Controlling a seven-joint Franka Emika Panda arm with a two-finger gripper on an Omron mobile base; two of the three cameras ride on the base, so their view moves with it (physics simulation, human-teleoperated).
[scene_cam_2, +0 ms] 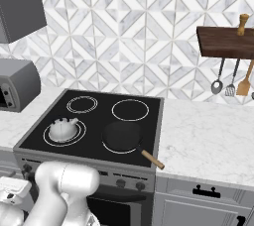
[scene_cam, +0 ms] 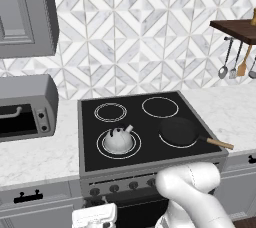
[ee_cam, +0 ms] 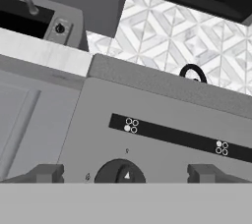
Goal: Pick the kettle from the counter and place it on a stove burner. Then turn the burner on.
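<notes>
- Kettle (scene_cam: 119, 140): sits on the stove burner (scene_cam: 101, 150), the largest double-ring circle, at centre-left of the left base view; its dark handle arches above the stove's front edge at upper right of centre in the hand view.
- Gripper (ee_cam: 126, 173): the 2 fingertips (ee_cam: 45, 173) stand wide apart at the bottom of the hand view, clamped on nothing, with 1 dark knob (ee_cam: 119, 173) low between them on the stove's grey front panel.
- Frying pan (scene_cam: 178, 131): rests on the front burner to the right of the kettle, its wooden handle pointing toward the lower right.
- Counter (scene_cam: 35, 154): white marble surface flanking the cooktop on both sides.
- Toaster oven (scene_cam: 26, 107): stands on the counter at the left edge of the left base view.
</notes>
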